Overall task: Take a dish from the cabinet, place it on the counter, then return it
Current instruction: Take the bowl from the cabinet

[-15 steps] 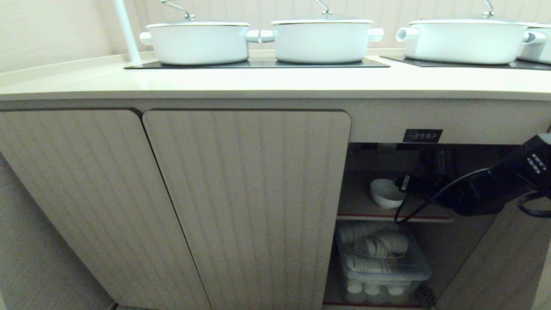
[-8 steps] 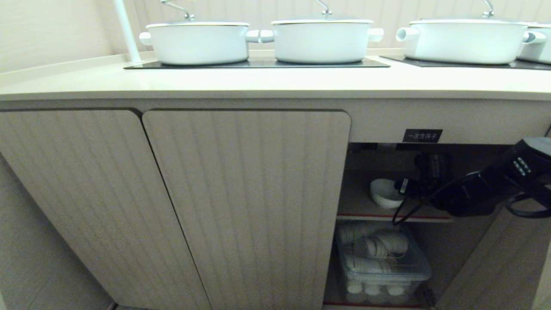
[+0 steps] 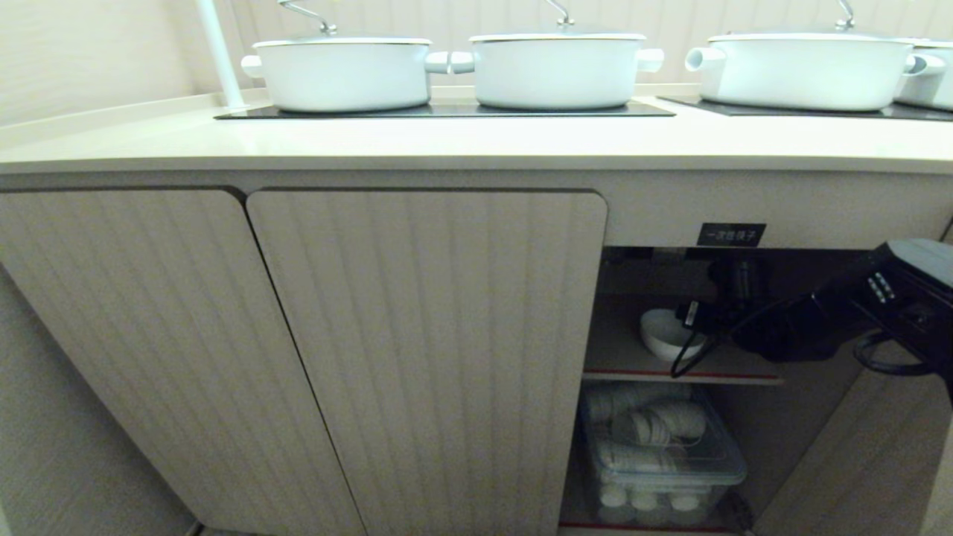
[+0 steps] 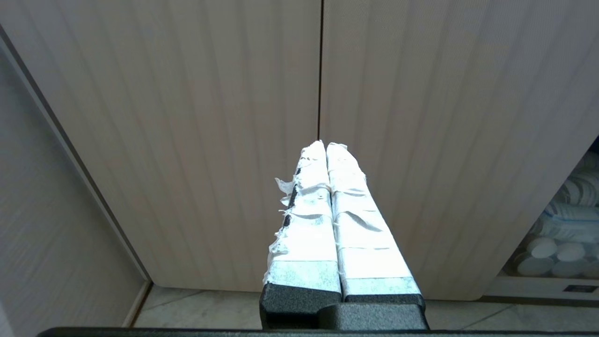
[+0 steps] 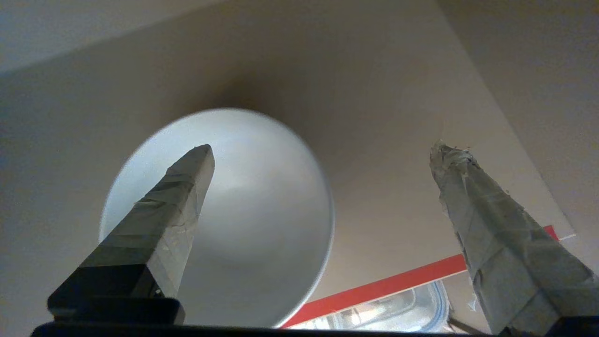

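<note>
The dish (image 3: 665,336), a small white bowl, sits on the inner shelf (image 3: 681,377) of the open cabinet (image 3: 744,268) under the black label (image 3: 731,234). My right arm (image 3: 797,327) reaches into that compartment from the right, and its front end covers the bowl's right rim. In the right wrist view the right gripper (image 5: 323,149) is open. One taped finger (image 5: 173,210) hangs over the dish (image 5: 262,210), the other (image 5: 486,224) stands clear of its rim. The left gripper (image 4: 325,144) is shut and empty before closed fluted doors. The counter (image 3: 476,141) runs above.
Four white lidded pots (image 3: 342,71) (image 3: 557,68) (image 3: 804,68) stand on black glass panels at the counter's back. A clear plastic box (image 3: 663,454) of white items fills the space under the shelf. Closed doors (image 3: 424,357) lie left; the open door (image 3: 856,461) hangs right.
My right arm has pushed further left into the cabinet, bringing its gripper up to the dish. The dish has stayed in place on the shelf. The left arm is still.
</note>
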Available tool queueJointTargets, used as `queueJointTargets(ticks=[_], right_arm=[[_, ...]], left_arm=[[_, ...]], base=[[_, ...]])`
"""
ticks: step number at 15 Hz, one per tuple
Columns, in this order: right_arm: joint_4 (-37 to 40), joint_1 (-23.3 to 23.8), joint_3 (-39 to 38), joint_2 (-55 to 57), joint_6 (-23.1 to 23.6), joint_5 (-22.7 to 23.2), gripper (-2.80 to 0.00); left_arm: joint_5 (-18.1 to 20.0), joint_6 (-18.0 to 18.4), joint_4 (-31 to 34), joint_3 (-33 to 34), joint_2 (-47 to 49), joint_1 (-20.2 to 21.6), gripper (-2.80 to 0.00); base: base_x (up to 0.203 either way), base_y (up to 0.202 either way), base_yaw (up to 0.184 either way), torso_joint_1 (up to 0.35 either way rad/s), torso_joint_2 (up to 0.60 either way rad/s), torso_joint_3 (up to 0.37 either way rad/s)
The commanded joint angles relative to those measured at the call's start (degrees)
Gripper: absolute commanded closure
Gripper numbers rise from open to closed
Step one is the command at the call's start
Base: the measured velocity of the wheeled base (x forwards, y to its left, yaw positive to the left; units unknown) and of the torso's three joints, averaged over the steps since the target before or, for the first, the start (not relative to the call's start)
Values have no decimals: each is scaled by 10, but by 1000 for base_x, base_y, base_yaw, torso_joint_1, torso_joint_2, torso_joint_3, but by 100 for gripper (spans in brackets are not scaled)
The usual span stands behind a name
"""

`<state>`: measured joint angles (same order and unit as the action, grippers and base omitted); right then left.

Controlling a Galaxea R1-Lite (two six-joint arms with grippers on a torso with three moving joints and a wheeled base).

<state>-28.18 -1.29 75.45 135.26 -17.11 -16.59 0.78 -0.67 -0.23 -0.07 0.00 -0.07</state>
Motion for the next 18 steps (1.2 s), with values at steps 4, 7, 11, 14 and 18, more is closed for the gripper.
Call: queueJointTargets(ticks=[4,7,11,14,18], right_arm=[[42,0,49,23,0,-2,-280],[48,0,58,35,5,-2,-280],[44,0,58,45,8,-4,-280],[40,1,62,57,8,-16,-280],[40,0,98,77,9,-21,-280]], left_arm=[[0,0,0,0,0,0,0],[0,0,0,1,0,0,0],[0,0,0,0,0,0,0],[0,0,0,0,0,1,0],[0,0,0,0,0,0,0]], base=[[0,0,0,0,0,0],[0,0,0,0,0,0],[0,0,0,0,0,0],[0,0,0,0,0,0],[0,0,0,0,0,0]])
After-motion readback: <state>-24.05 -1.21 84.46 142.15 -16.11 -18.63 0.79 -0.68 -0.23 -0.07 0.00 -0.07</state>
